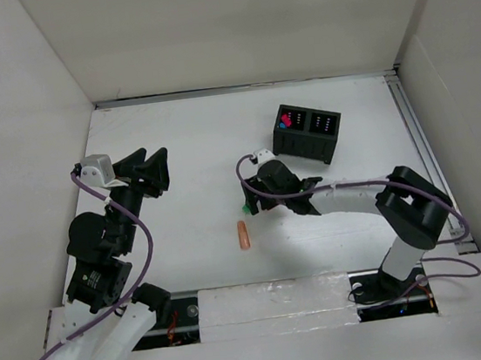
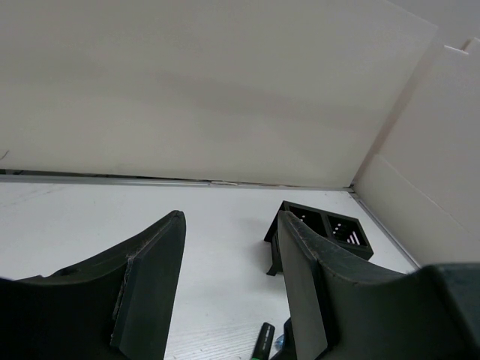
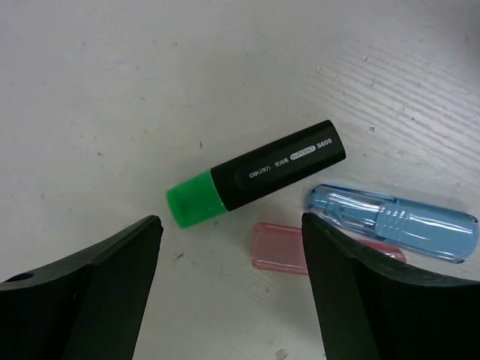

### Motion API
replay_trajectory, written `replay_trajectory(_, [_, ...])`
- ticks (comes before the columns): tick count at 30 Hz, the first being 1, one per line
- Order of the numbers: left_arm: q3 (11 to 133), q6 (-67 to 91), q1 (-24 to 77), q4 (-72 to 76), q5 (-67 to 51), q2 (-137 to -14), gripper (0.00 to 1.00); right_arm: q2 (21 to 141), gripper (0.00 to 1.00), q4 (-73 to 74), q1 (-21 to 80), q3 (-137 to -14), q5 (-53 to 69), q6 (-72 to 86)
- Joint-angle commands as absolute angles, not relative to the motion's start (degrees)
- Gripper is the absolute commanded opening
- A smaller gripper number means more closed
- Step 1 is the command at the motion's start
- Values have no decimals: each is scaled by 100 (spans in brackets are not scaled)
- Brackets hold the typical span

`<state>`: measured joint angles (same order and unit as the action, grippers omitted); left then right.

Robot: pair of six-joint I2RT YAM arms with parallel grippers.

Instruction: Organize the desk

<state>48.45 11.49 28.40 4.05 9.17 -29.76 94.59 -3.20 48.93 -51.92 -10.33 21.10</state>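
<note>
The white desk (image 1: 174, 135) holds a black highlighter with a green cap (image 3: 255, 174), a clear blue plastic item (image 3: 397, 221) and a small pink clear piece (image 3: 281, 247), lying close together. My right gripper (image 3: 231, 226) is open and empty just above them, with the pink piece by its right finger. From the top, the right gripper (image 1: 253, 199) is at mid-desk, with the green cap (image 1: 246, 206) showing at its tip. My left gripper (image 1: 147, 168) is open and empty, raised over the left side of the desk; its wrist view (image 2: 231, 221) looks toward the back wall.
A black compartmented organizer (image 1: 307, 132) stands at the back right, also in the left wrist view (image 2: 330, 232). A small orange stick-shaped item (image 1: 244, 235) lies in front of the right gripper's spot. White walls and metal rails border the desk.
</note>
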Motion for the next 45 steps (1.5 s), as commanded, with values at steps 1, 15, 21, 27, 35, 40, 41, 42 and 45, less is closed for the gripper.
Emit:
replay_trajectory(1, [4852, 1186, 2848, 703, 879, -2979, 49, 9624, 81, -518, 4825, -5388, -659, 2355])
replay_trajectory(15, [4852, 1186, 2848, 686, 879, -3023, 48, 10300, 78, -1099, 4403, -5581, -386, 2672])
replay_trajectory(21, [4860, 1169, 2848, 686, 905, -3024, 48, 10775, 70, -466, 4623, -6266, -921, 2303])
replay_trajectory(27, [4860, 1186, 2848, 694, 879, -2997, 48, 10898, 62, -88, 4983, -6442, -1607, 2075])
replay_trajectory(35, [4860, 1160, 2848, 703, 967, -2874, 48, 11197, 31, 448, 5098, -6776, -2126, 1978])
replay_trajectory(40, [4860, 1151, 2848, 686, 1011, -2856, 48, 11198, 10, 379, 5150, -6943, -2153, 1942])
replay_trajectory(41, [4843, 1160, 2848, 703, 1002, -2839, 48, 11023, 10, 326, 5150, -6943, -2136, 1934])
replay_trajectory(42, [4843, 1151, 2848, 712, 1002, -2856, 48, 10900, 8, 247, 5150, -6935, -2118, 1934])
replay_trajectory(45, [4843, 1160, 2848, 686, 1002, -2900, 48, 10260, 7, -341, 4931, -6786, -1804, 1925])
